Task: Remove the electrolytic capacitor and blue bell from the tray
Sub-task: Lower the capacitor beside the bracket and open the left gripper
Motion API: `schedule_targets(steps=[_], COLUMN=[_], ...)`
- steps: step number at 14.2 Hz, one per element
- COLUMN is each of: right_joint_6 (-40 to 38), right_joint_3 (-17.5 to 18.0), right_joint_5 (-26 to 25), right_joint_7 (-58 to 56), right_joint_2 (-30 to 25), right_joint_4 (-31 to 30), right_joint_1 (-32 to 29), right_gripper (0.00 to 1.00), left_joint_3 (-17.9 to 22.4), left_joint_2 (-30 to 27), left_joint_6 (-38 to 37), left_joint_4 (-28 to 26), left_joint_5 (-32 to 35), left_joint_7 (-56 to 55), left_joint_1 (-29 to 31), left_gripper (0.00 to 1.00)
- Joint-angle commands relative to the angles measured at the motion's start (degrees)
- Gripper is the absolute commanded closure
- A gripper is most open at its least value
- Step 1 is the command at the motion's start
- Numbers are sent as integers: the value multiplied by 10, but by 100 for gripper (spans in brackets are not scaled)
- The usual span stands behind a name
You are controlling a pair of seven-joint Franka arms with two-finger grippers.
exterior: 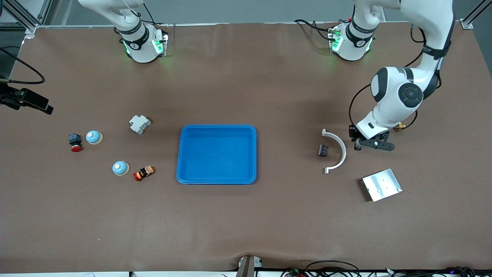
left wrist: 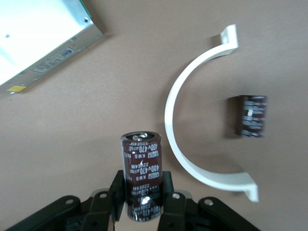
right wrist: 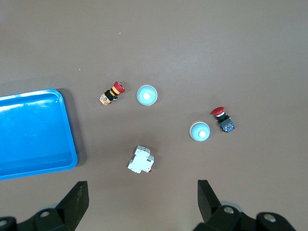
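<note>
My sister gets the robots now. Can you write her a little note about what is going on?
Left gripper: shut on a dark brown cylindrical electrolytic capacitor, beside the white curved plastic bracket at the left arm's end.
Right gripper: open, empty, waiting high over the right arm's end.
Bright-blue rectangular plastic tray: nothing in it.
Two pale-blue dome bells lie on the table, outside the tray.
Left: put the capacitor down.

The tray [exterior: 216, 154] sits mid-table. Toward the right arm's end lie two bells [exterior: 93, 137] [exterior: 120, 167], two push buttons [exterior: 75, 142] [exterior: 143, 173] and a breaker [exterior: 139, 124]. Toward the left arm's end, a capacitor [exterior: 323, 150] lies beside a curved bracket [exterior: 337, 151], with a metal plate [exterior: 381, 184] nearer the camera.
</note>
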Motion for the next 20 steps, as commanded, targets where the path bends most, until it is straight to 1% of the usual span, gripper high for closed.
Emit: schedule_targets(steps=[1, 4, 6, 10, 18, 19, 20], right_joint_6=[-5, -8, -8, -6, -7, -8, -8], right_joint_3=[0, -1, -1, -1, -1, -1, -1], right_joint_5=[15, 17, 17, 18, 18, 18, 18], right_joint_7=[3, 5, 4, 5, 5, 5, 5], right_joint_2=[3, 2, 2, 3, 3, 3, 3], right_joint_4=[11, 10, 10, 10, 10, 10, 10], right_joint_1=[4, 3, 1, 2, 3, 3, 3], right_gripper=[0, 0, 0, 0, 0, 0, 0], left_joint_3=[-4, -4, -4, -5, -8, -11, -12], left_joint_2=[54, 79, 96, 100, 122, 122, 121], left_joint_6=[35, 36, 37, 36, 36, 36, 36], left_joint_4=[28, 52, 65, 67, 67, 67, 67], left_joint_5=[-2, -2, -3, -7, -10, -10, -11], left_joint_7=[34, 66, 69, 68, 61, 60, 59], left_joint_1=[17, 40, 41, 48, 36, 37, 39], left_gripper=[100, 100, 100, 100, 100, 49, 0])
